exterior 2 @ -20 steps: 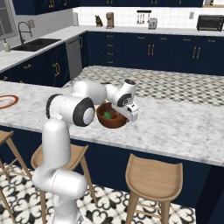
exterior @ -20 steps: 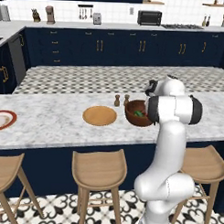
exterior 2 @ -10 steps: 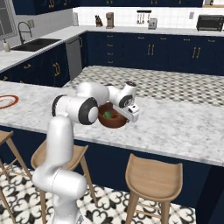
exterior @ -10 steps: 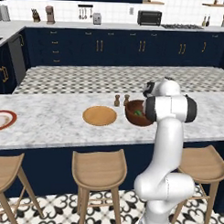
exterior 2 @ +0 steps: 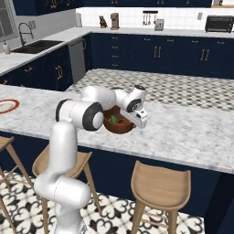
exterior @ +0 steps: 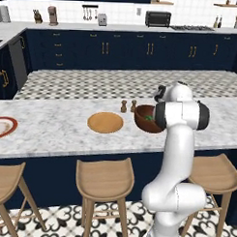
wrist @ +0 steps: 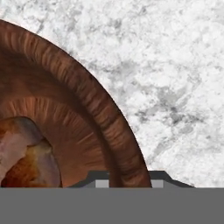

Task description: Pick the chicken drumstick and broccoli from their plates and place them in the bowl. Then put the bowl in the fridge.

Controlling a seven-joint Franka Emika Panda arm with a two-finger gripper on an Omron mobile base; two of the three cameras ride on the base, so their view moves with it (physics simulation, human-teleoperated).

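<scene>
A white robot arm reaches over a marble kitchen island [exterior: 57, 133]. Its gripper [wrist: 130, 183] is clamped on the rim of the reddish-brown bowl [wrist: 92, 109], one fingertip inside the wall, one outside. The chicken drumstick [wrist: 26, 153] and the green broccoli [exterior 2: 113, 119] lie in the bowl. The tan plate [exterior: 105, 122] sits just beside the bowl; the red-rimmed plate [exterior: 1, 126] lies well apart.

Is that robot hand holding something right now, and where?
Yes. The end effector is shut on the bowl, pinching its rim, one finger inside and one outside.
</scene>
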